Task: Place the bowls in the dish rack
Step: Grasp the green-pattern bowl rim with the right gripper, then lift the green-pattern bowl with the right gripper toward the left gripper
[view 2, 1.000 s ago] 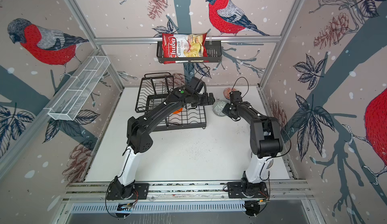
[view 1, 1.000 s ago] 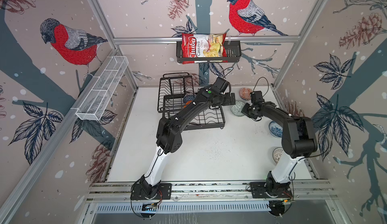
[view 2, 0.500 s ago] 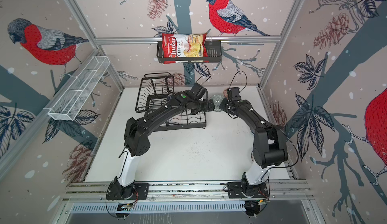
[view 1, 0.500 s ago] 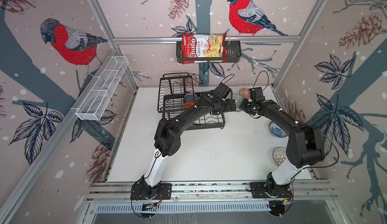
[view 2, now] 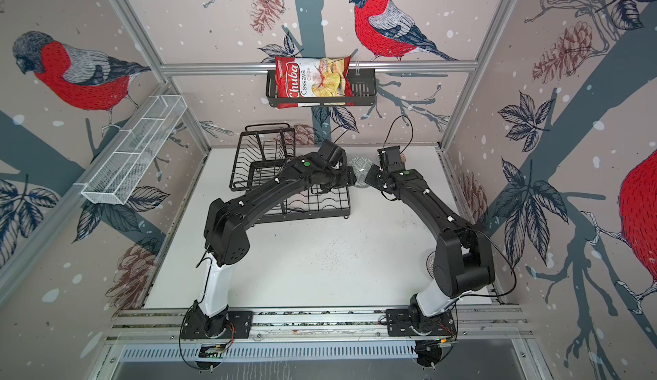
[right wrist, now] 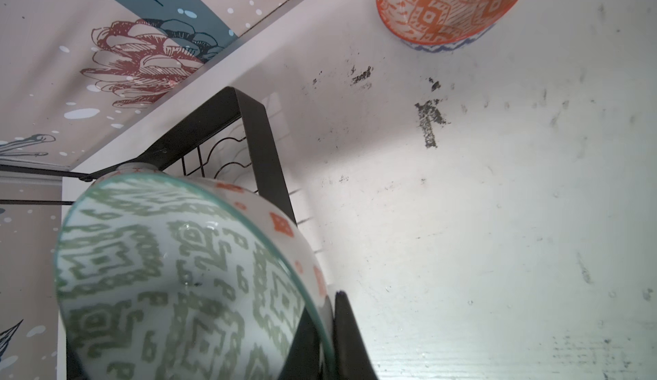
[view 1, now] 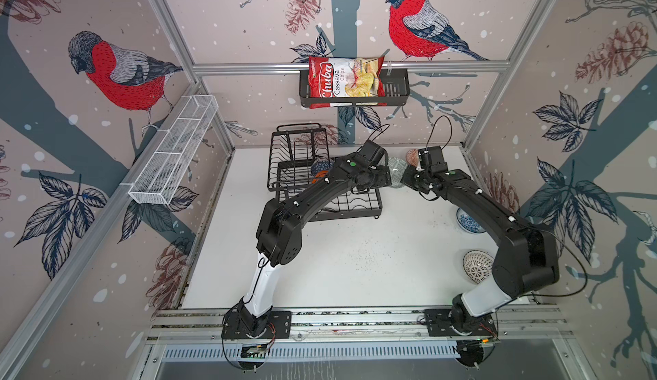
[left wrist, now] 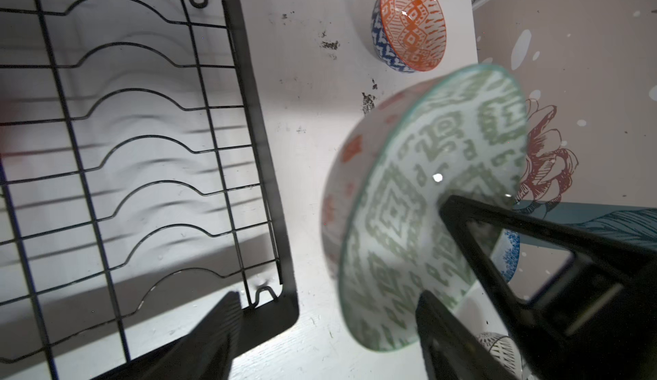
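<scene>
Right tool: mine, closed on the rim of the grey-green bowl, one finger inside the bowl and one outside.
Left tool: mine, jaws apart, set to either side of that bowl's lower edge. The finger on the rack side is clear of it. Whether the other finger touches, I cannot tell.
Grey-green bowl: off the bench, tipped on edge between my two tools, just right of the dish rack.
Dish rack: far on the bench, left of centre, near the back wall.
Dark-blue bowl: in the rack, partly hidden by my left arm. I cannot tell which tier.
Plain orange bowl: in the rack, just nearer than the dark-blue one, mostly hidden.
Orange-red bowl: on the bench, far, right of the held bowl.
Blue-flower bowl: on the bench at the right edge, partly behind my right arm.
Lattice bowl: on the bench at the right edge, nearer than the blue-flower one.
</scene>
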